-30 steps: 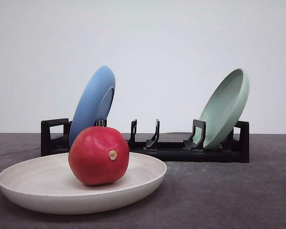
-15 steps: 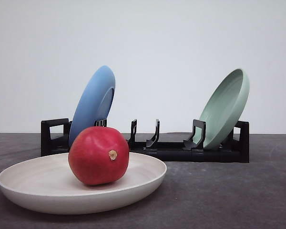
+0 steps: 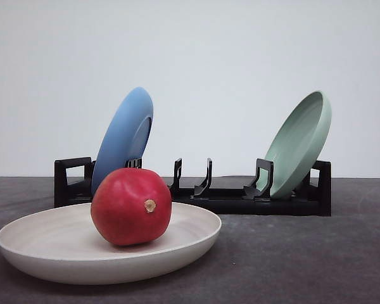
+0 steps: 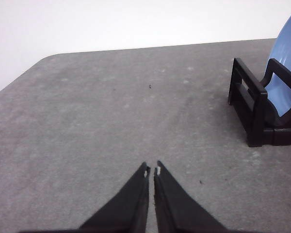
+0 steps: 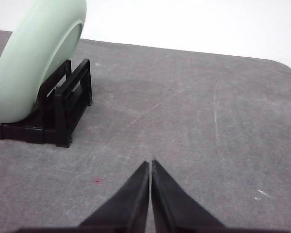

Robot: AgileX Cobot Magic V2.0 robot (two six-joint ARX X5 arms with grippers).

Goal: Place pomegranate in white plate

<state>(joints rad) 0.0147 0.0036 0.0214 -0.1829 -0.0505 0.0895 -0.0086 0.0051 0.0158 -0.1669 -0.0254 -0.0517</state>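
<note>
A glossy red pomegranate [image 3: 131, 206] with a tan stem nub rests inside the white plate [image 3: 38, 250], which lies flat on the dark table near the front left. My left gripper [image 4: 151, 170] is shut with nothing in it, over bare table beside the rack's blue-plate end. Over bare table near the rack's green-plate end, my right gripper [image 5: 150, 164] is likewise shut and holds nothing.
Behind the white plate stands a black dish rack [image 3: 228, 196]. A blue plate [image 3: 123, 136] leans in its left slots and a pale green plate [image 3: 301, 142] in its right slots. The rack end [image 4: 254, 109] and the other rack end [image 5: 63, 104] lie near the grippers.
</note>
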